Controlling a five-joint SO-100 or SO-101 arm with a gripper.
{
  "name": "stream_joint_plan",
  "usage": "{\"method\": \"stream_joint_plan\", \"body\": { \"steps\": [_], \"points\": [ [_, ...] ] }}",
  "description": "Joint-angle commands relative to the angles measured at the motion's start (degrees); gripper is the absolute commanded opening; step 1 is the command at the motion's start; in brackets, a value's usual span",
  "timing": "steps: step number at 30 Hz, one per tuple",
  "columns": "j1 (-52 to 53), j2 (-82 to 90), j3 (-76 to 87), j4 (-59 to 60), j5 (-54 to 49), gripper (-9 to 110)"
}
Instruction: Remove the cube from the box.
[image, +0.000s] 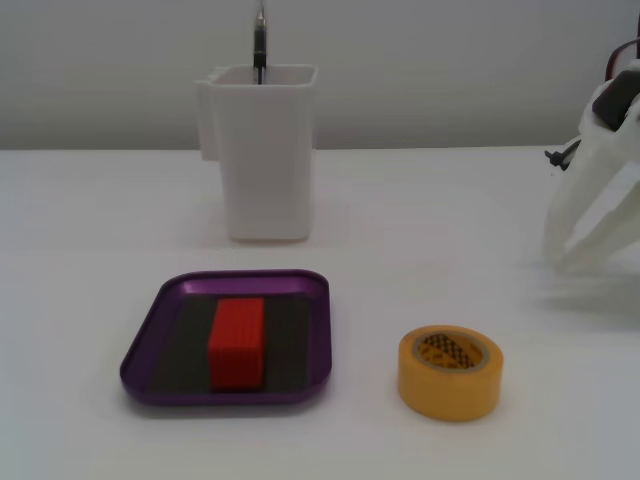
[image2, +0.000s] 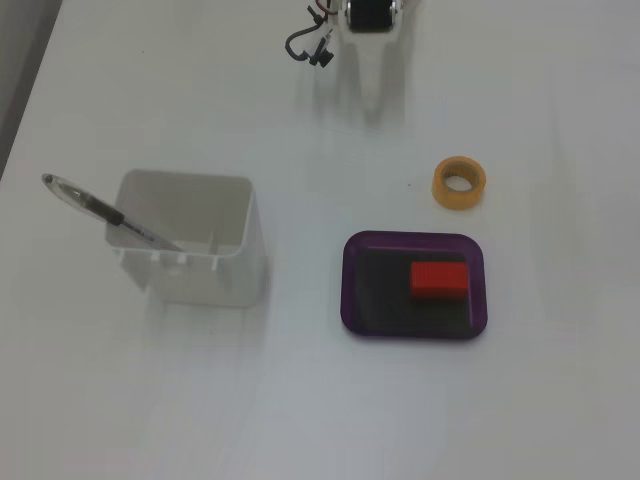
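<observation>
The red cube (image: 238, 340) lies on the dark floor of the shallow purple box (image: 140, 355), near the table's front in this fixed view. From above in the other fixed view, the cube (image2: 439, 279) sits in the right half of the box (image2: 350, 290). My white gripper (image: 558, 258) rests low at the right edge, far from the box. Its fingers come together at the tips with nothing between them. In the fixed view from above, the gripper (image2: 374, 105) points down from the top edge, pale against the white table.
A yellow tape roll (image: 450, 372) (image2: 459, 183) lies between the box and the gripper. A tall white container (image: 265, 160) (image2: 200, 270) holds a pen (image: 259, 45) (image2: 100, 212) and stands apart from the box. The table is white.
</observation>
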Motion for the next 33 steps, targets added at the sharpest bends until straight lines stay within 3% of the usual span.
{"method": "stream_joint_plan", "body": {
  "steps": [1, 33],
  "points": [
    [-0.5, 4.3, 0.4, -0.6, -0.4, 0],
    [-0.5, 4.3, -4.6, -0.6, -0.5, 0]
  ]
}}
